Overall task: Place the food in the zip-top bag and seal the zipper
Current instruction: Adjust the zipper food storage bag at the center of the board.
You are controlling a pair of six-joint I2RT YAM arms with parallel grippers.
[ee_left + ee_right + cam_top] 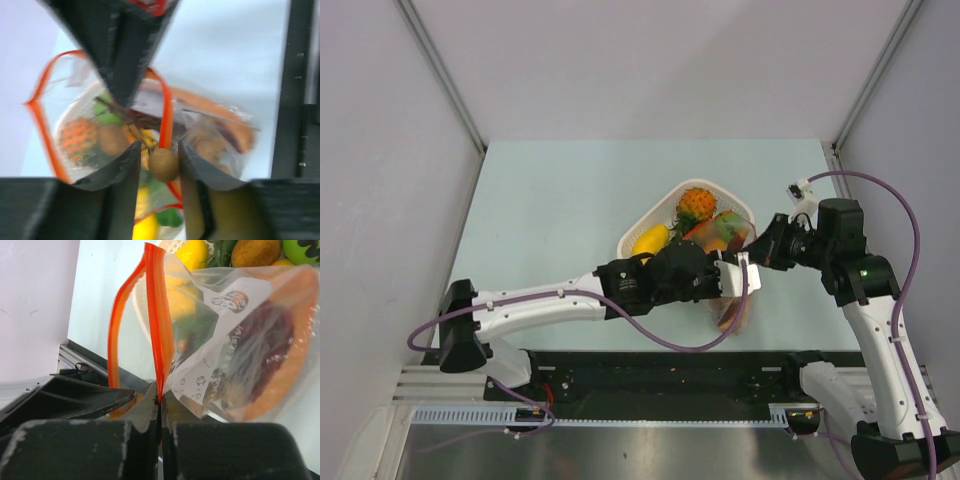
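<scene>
The zip-top bag (732, 312) hangs between my two grippers just in front of the basket. My right gripper (159, 400) is shut on the red-orange zipper (155, 315) at one edge of the mouth, which stands open. The long orange slice (295, 340) with the dark red centre lies inside the bag (215, 365). My left gripper (159, 147) is at the bag's mouth, closing on a round brown berry (163, 164) of the berry cluster. In the top view the left gripper (725, 277) and right gripper (760, 255) almost touch.
The white perforated basket (640, 225) stands behind the bag and holds the spiky orange piece (697, 203), a yellow piece (650, 240) and green pieces (300, 247). The table's black front rail (670, 365) runs just below the bag.
</scene>
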